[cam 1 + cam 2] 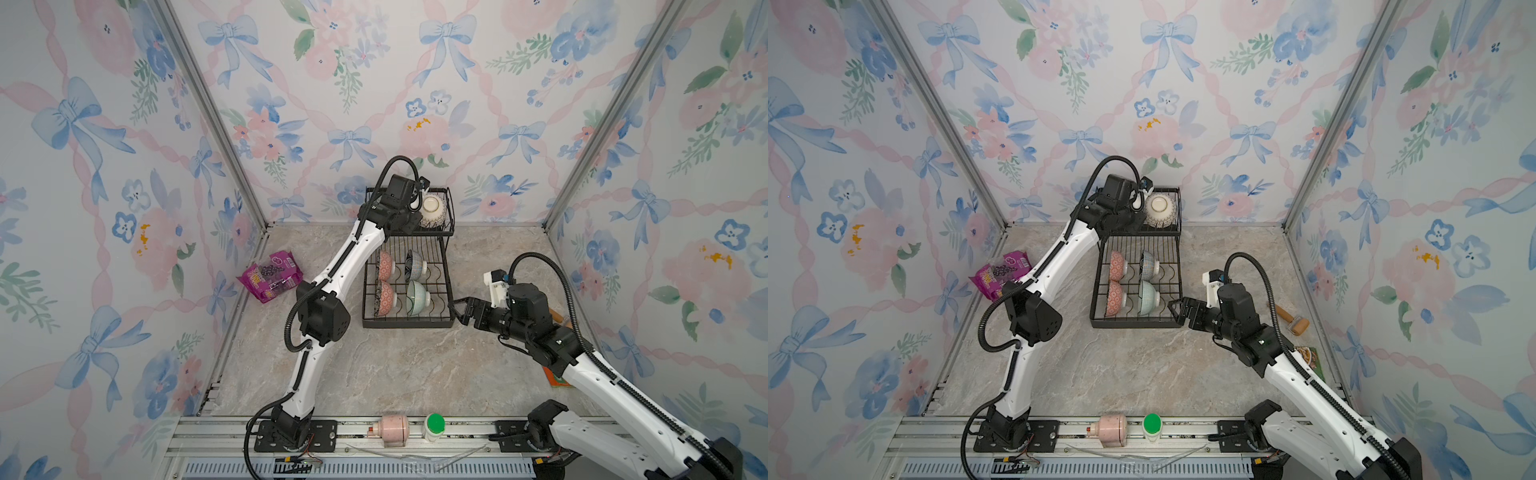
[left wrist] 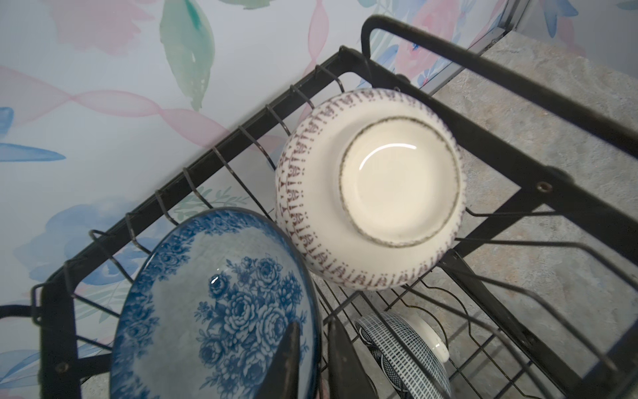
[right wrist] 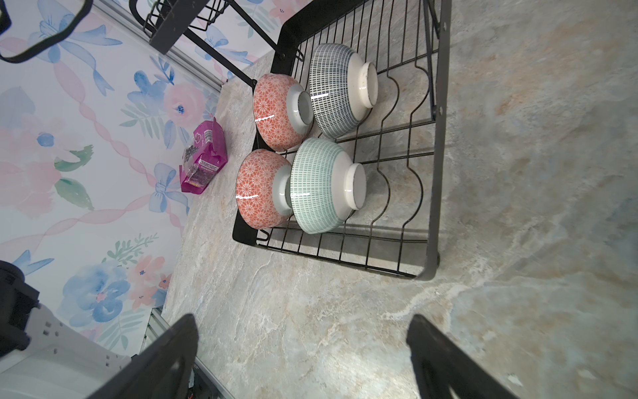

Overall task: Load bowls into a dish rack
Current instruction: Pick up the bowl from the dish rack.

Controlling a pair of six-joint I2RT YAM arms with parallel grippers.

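- A crumpled purple snack bag (image 1: 270,276) lay on the beige marbled surface (image 1: 395,374), well to the left of the black two-tier wire dish rack (image 1: 407,325).
- The left tool (image 2: 313,323) reached over the left part of the rack's small railed basket tier. Its fingers (image 2: 290,359) were nearly closed and pinched the rim of a round blue floral ceramic bowl (image 2: 214,304), one finger inside the bowl and one outside.
- That blue floral ceramic bowl stood tilted inside the rack's basket tier.
- A cream ceramic bowl with a brown banded pattern (image 2: 373,193) sat upside down, foot up, in the right part of the same tier, right against the blue one.
- Four bowls stood on edge among the wavy dividers of the rack's larger slotted tier.
- In that tier's left column stood the far orange-red patterned bowl (image 3: 276,112) and the near orange-red patterned bowl (image 3: 262,190).
- Just to their right stood the dark-and-white dashed bowl (image 3: 336,89) and the mint green dashed bowl (image 3: 321,184).
- The right tool (image 1: 457,311) hovered just beside the rack's right front corner, its jaws spread wide and holding nothing.
- A wooden-handled roller (image 1: 1292,320) lay on the surface to the right of the rack.
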